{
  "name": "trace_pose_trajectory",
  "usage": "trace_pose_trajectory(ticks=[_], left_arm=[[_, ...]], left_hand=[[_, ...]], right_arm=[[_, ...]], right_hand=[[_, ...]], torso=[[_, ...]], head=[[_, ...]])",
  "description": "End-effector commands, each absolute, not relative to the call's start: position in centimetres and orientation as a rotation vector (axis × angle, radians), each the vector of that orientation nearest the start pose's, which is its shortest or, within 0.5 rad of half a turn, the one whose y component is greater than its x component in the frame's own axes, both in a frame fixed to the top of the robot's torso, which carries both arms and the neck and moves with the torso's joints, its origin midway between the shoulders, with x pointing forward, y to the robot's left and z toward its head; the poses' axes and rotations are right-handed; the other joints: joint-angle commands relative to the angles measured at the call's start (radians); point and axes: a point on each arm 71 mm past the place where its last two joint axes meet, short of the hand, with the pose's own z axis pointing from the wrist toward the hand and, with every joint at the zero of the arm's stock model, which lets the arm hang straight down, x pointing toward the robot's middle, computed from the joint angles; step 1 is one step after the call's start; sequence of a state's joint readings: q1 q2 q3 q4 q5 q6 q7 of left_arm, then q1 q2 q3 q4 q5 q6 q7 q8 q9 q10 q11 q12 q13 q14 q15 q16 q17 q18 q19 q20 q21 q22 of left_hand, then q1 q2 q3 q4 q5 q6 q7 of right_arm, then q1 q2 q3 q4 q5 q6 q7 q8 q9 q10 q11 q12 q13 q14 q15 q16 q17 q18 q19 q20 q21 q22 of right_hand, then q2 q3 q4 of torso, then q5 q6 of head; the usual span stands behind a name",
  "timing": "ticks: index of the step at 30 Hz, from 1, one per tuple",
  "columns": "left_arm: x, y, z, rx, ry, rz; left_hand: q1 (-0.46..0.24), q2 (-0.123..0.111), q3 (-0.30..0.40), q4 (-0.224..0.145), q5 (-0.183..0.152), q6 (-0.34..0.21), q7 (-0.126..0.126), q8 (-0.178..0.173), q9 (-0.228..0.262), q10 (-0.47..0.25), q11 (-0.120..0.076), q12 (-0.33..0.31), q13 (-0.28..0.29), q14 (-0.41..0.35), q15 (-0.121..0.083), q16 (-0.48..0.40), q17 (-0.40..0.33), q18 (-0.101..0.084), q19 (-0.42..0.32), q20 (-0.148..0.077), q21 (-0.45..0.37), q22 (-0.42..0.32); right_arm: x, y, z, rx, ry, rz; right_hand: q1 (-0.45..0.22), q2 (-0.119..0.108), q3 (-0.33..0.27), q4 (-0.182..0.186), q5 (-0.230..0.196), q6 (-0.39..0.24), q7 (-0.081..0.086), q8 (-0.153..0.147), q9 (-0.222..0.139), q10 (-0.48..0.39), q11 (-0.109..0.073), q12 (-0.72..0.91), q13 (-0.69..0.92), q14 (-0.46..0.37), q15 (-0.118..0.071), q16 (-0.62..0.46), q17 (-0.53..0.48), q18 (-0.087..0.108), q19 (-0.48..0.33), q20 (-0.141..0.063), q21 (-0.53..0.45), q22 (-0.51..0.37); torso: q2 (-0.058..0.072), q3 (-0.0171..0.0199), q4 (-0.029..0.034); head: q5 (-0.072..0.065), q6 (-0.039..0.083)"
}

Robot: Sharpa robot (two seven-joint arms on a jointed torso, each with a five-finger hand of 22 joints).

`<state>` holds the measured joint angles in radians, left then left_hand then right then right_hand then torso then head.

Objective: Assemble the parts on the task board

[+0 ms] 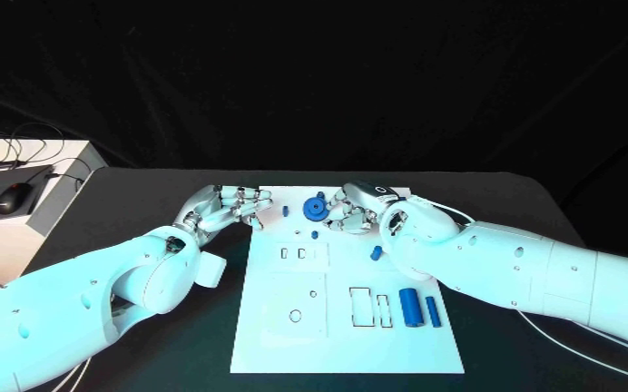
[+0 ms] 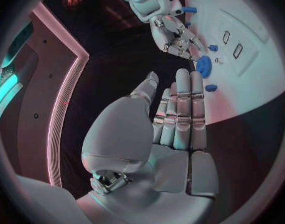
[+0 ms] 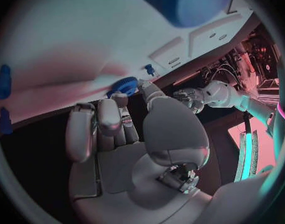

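We see a black tabletop [image 1: 157, 183] under a dark backdrop, with the white task board [image 1: 343, 338] lying in its middle and bare black surface open to either side. At the far left, a computer mouse [image 1: 14, 197] sits on a pale side surface. Near the board's far edge stands a blue gear [image 1: 316, 208], with a small blue peg [image 1: 286, 211] just left of it. Another small blue piece [image 1: 376, 252] lies mid-board, and two blue cylinders [image 1: 419, 308] lie near its right edge.

Our left hand [image 1: 230, 206] hovers at the board's far left edge, fingers straight, pressed together, holding nothing. Our right hand [image 1: 364, 207] rests just right of the gear, fingers curled; the right wrist view shows fingertips [image 3: 142, 84] touching the gear's rim.
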<state>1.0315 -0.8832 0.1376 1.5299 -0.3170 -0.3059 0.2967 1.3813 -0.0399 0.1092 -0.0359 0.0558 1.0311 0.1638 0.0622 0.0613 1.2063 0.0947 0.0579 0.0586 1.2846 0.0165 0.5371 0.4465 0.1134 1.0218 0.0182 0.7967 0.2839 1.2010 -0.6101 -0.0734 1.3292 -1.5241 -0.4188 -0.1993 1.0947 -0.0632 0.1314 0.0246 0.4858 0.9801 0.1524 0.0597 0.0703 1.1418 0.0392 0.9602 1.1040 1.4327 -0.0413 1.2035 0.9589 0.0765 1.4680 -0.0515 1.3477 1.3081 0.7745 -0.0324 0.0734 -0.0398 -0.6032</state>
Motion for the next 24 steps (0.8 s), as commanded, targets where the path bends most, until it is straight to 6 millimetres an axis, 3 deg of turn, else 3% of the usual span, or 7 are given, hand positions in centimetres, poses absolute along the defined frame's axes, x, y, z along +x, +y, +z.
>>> trace_pose_trajectory(ticks=[1,5,15,24], left_arm=[[47.9,22.6,-19.3,-0.927,1.489,-1.454],[47.9,22.6,-19.3,-0.927,1.488,-1.453],[48.0,22.6,-19.3,-0.927,1.487,-1.453],[48.0,22.7,-19.4,-0.929,1.487,-1.450]], left_hand=[[-0.003,0.007,0.005,-0.001,-0.002,-0.002,0.002,0.000,0.001,-0.006,0.003,0.001,0.001,-0.003,-0.001,0.002,-0.001,0.013,-0.004,0.003,0.007,-0.001],[-0.002,0.007,0.007,-0.002,-0.002,-0.002,0.002,0.000,0.001,-0.007,0.003,0.001,0.001,-0.004,-0.001,0.002,-0.001,0.013,-0.006,0.004,0.011,-0.005],[-0.002,0.007,0.007,-0.002,-0.002,-0.002,0.002,0.001,0.002,-0.007,0.003,0.001,0.001,-0.005,-0.001,0.002,-0.001,0.013,-0.007,0.004,0.012,-0.006],[-0.002,0.007,0.007,-0.002,-0.002,-0.002,0.002,0.001,0.002,-0.007,0.003,0.001,0.001,-0.005,-0.001,0.002,-0.001,0.013,-0.007,0.004,0.012,-0.006]], right_arm=[[51.1,-14.3,-20.3,-0.163,1.613,0.563],[50.9,-14.6,-20.2,-0.151,1.597,0.566],[50.4,-14.9,-19.1,-0.100,1.455,0.627],[50.8,-14.4,-19.1,-0.099,1.469,0.622]], right_hand=[[-0.005,0.005,0.000,-0.005,0.003,0.011,0.001,0.005,-0.002,0.009,-0.001,0.003,0.001,0.004,0.002,0.003,-0.002,-0.020,0.078,0.000,0.006,0.204],[-0.005,0.006,0.001,-0.006,0.003,0.013,0.000,0.005,-0.002,0.010,-0.002,0.003,0.002,0.004,0.002,0.002,-0.003,-0.021,0.078,0.000,0.006,0.205],[0.008,0.002,0.026,-0.028,0.018,0.010,0.001,0.005,-0.002,0.013,-0.003,0.005,0.007,0.004,0.001,0.005,-0.003,-0.023,0.079,-0.001,0.016,0.207],[0.005,0.001,0.028,-0.036,0.011,0.001,0.005,0.004,-0.003,0.008,-0.001,-0.001,0.005,0.003,0.002,0.007,0.000,-0.023,0.079,-0.001,0.017,0.207]], torso=[[0.000,0.0006,-0.0018],[0.000,0.0010,-0.0030],[-0.001,-0.0008,0.0020],[-0.001,-0.0018,0.0000]], head=[[0.002,-0.002],[0.002,-0.002],[-0.001,-0.003],[-0.002,0.001]])
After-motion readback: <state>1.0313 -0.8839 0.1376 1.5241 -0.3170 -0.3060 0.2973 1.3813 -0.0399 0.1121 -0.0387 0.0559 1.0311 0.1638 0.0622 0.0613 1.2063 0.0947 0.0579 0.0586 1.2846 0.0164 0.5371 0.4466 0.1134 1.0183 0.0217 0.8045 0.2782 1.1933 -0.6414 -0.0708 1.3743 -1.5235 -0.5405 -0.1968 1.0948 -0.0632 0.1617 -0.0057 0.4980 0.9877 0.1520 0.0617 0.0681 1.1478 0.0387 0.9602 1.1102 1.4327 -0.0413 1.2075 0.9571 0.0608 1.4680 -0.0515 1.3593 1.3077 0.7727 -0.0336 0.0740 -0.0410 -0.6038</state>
